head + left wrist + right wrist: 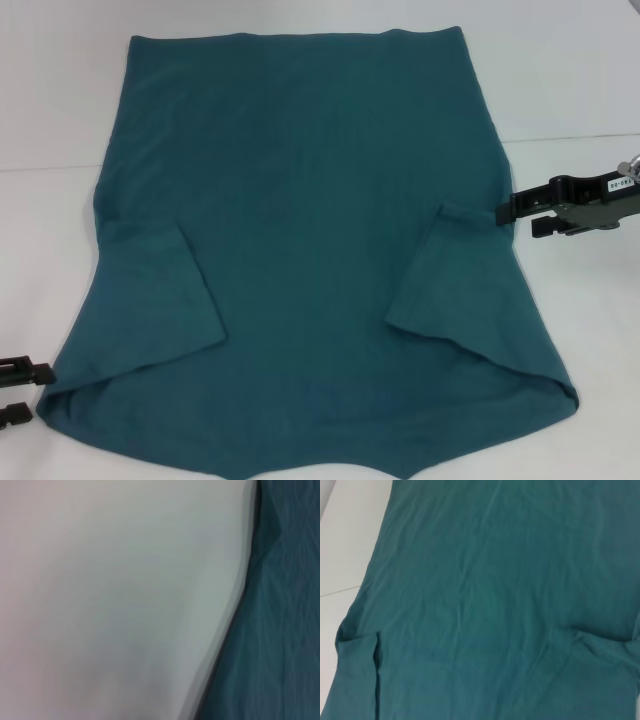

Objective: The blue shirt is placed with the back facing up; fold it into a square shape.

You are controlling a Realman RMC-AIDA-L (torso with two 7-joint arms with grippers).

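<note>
Shirt position: blue shirt (pixel 300 240) is lying spread flat, plain back up, on the white table (pixel 580 80), filling most of the head view.
Shirt state: both sleeves are lying folded inward over the body; the left sleeve (pixel 160 300) and the right sleeve (pixel 440 270) are showing as flaps on top of the back panel.
Right pincer: right gripper (pixel 515 212) is sitting at the shirt's right side edge, its tips hovering well above the cloth next to the top of the right sleeve flap. Fingers are appearing parted, one above the other, with nothing visibly pinched.
Left pincer: left gripper (pixel 25 392) is sitting low, just beside the shirt's near left corner, two finger bars showing apart and gripping nothing.
Step in hand: judged as the sleeve folds being finished, with the side or lengthwise folds not yet made.
Next move: likely calling for each pincer to be pinching an edge or corner nearest to it, then carrying the cloth across the body to shorten it toward a square.
Hidden: the shirt's near edge is running out of the head view; the front lettering is facing down.
Unclear: both wrist views are showing cloth and table only, no fingers.
</note>
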